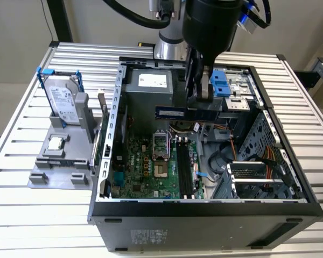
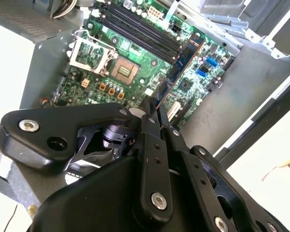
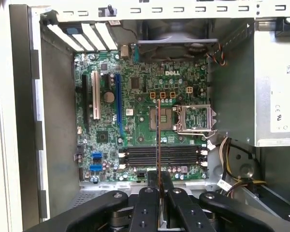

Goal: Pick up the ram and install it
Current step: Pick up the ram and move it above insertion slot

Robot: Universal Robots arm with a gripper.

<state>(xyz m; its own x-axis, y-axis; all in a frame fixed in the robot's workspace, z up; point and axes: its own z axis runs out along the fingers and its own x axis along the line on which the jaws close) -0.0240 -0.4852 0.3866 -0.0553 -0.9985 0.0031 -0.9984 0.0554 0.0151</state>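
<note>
Bright, even overhead light. Pale glare off desk [image 1: 43, 226] slats in exterior view. My fingers [image 3: 147, 208] near-black in first wrist view; motherboard [image 3: 135, 96] well lit, case [image 3: 55, 145] corners shadowed.

Around the computer case [image 1: 204, 210]
Motherboard [image 1: 145, 166] inside, ram [image 1: 172, 113] above; hard drive [image 1: 62, 102] outside, at exterior view's left.

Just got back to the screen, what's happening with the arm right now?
The gripper is shut on the ram, holding it in the air over the open computer case. The stick is not seated yet: it hangs above the motherboard and runs crosswise to the memory slots. The hard drive stands in its grey holder at the exterior view's left.
</note>
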